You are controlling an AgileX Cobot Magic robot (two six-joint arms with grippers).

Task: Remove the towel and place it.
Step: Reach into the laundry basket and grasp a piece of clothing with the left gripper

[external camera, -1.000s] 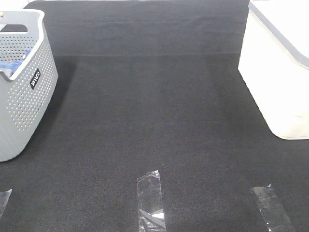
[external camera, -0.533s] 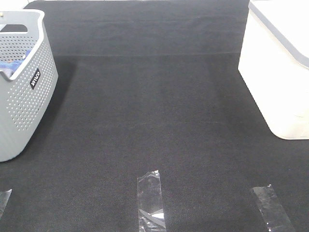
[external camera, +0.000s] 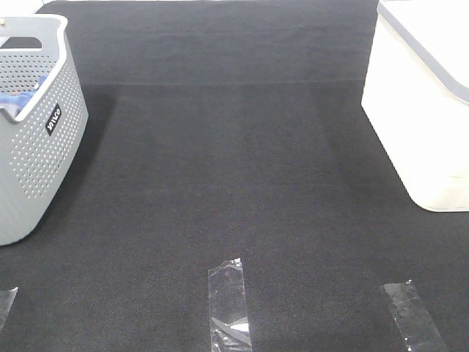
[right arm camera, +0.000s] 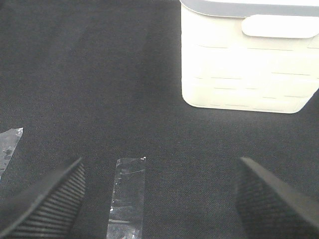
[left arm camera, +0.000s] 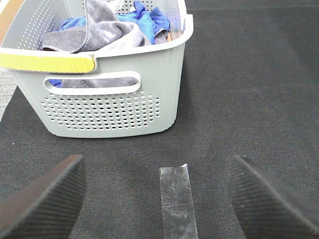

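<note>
The slate-grey towel (left arm camera: 97, 32) lies crumpled in the grey perforated basket (left arm camera: 107, 107), on top of a bright blue cloth (left arm camera: 144, 17). My left gripper (left arm camera: 159, 199) is open a short way in front of the basket, high over the black mat, with nothing between its fingers. The basket (external camera: 33, 132) stands at the left edge in the exterior view, only blue cloth showing inside. My right gripper (right arm camera: 162, 199) is open over the mat, well short of the white bin (right arm camera: 249, 59). Neither gripper shows in the exterior view.
A white bin (external camera: 421, 110) stands at the right edge of the black mat (external camera: 234, 169). Strips of clear tape (external camera: 229, 301) lie along the mat's near edge, one under each gripper (left arm camera: 177, 201) (right arm camera: 127, 194).
</note>
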